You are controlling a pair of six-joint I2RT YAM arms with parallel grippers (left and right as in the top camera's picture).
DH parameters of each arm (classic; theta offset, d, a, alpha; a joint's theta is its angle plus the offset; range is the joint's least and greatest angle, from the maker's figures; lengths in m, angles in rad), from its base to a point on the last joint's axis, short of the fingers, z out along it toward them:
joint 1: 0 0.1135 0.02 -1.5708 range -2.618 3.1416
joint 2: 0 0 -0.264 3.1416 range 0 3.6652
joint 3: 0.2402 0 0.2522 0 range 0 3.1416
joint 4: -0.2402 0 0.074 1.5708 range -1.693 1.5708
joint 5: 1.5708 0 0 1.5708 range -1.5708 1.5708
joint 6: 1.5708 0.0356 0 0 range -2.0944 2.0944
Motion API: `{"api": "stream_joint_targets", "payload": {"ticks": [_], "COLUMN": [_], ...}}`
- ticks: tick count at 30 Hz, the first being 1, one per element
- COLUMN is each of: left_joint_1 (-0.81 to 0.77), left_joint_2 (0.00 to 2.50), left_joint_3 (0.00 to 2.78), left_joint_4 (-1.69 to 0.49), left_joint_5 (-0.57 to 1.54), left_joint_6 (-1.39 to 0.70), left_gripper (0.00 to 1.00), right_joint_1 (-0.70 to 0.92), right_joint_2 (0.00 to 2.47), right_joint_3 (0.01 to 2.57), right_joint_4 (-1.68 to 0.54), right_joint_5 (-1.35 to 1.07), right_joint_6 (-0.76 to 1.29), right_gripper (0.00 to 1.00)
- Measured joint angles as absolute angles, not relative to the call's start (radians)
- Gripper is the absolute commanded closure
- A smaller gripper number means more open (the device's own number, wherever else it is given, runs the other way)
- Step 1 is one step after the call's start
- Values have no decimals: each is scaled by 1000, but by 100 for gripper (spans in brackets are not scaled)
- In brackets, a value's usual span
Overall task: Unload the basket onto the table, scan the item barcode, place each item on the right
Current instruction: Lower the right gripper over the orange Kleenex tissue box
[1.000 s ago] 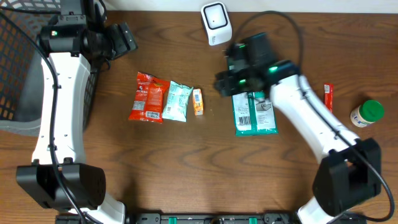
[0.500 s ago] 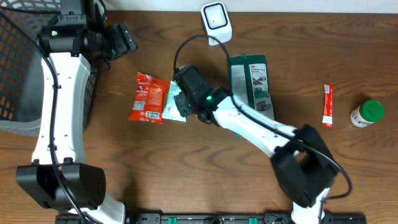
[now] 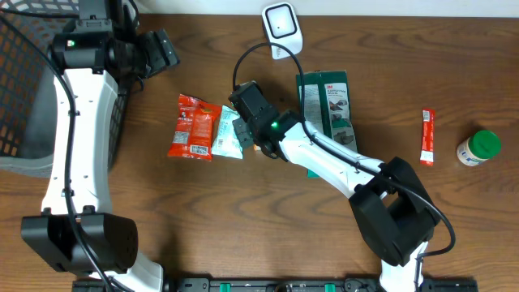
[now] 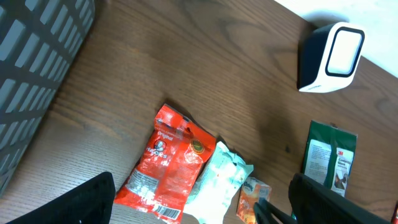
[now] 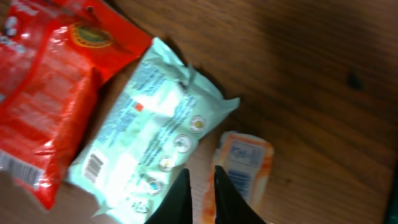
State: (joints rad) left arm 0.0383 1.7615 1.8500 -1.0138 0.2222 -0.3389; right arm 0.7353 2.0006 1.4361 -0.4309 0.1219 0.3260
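1. R gripper [image 5: 202,186]: fingers nearly together, tips at left edge of orange packet [image 5: 245,165], just beside mint packet [image 5: 155,137]; whether pinching it, can't tell.
2. L gripper [image 4: 200,186]: fingers wide apart, up by basket [image 3: 16,81].

Bright, even light falls from above on the brown table [image 3: 203,211] in the overhead view. Shadows beside both arms are soft and faint, and the frame is sharp from left to right. The white face of the scanner [image 3: 280,28] is close to washed out. In the left wrist view the middle is crisp, while the fingers [image 4: 87,202] of the left gripper [image 4: 202,208] are dark, soft shapes at the near edge. The right wrist view is blurred throughout: print on the red packet [image 5: 43,93] smears, and the fingers [image 5: 177,202] of the right gripper [image 5: 202,199] are black silhouettes.
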Motion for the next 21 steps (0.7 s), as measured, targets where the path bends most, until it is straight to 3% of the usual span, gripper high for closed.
{"api": "stream_joint_targets", "payload": {"ticks": [13,21], "left_joint_1": [38,38], "left_joint_2": [1761,1761], "left_joint_3": [1850,1850], "left_joint_4": [-1014,-1014], "left_joint_5": [222,222], "left_joint_6": [-339,-339], "left_gripper": [11,11], "right_joint_1": [735,721], "right_joint_2": [2022,2022], "right_joint_3": [1416,1412], "right_joint_4": [-440,-490], "right_joint_5": [155,297], "right_joint_6": [329,324], "right_gripper": [99,93]}}
